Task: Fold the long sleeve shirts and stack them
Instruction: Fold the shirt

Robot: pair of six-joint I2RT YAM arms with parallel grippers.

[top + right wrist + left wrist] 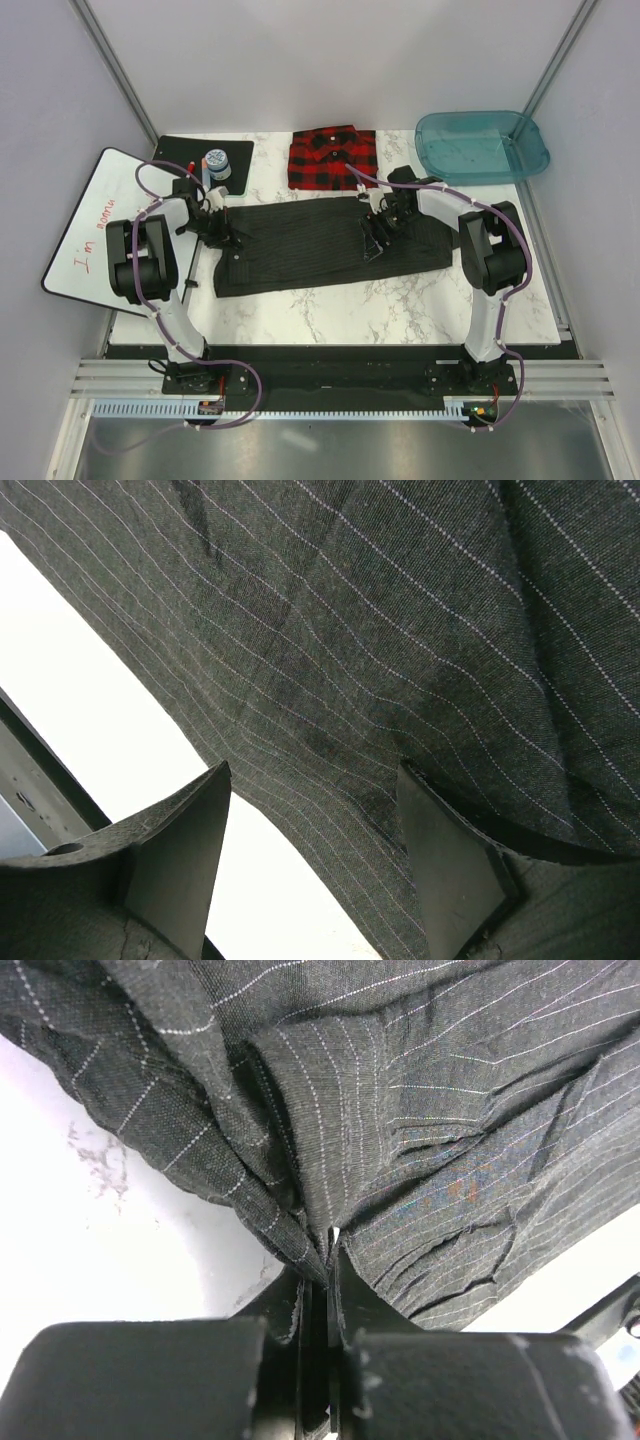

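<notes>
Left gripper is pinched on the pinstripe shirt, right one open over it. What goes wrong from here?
1. The left gripper holds only a thin bunched fold at the edge of the pinstripe shirt; it may slip out on lifting.
2. The right gripper is open with cloth only partly between its jaws; a one-sided lift would likely skew the fold.
3. The folded plaid shirt lies right at the far edge; dragging could disturb it.

The pinstriped shirt (420,1090) runs past both wrist views' edges.
</notes>
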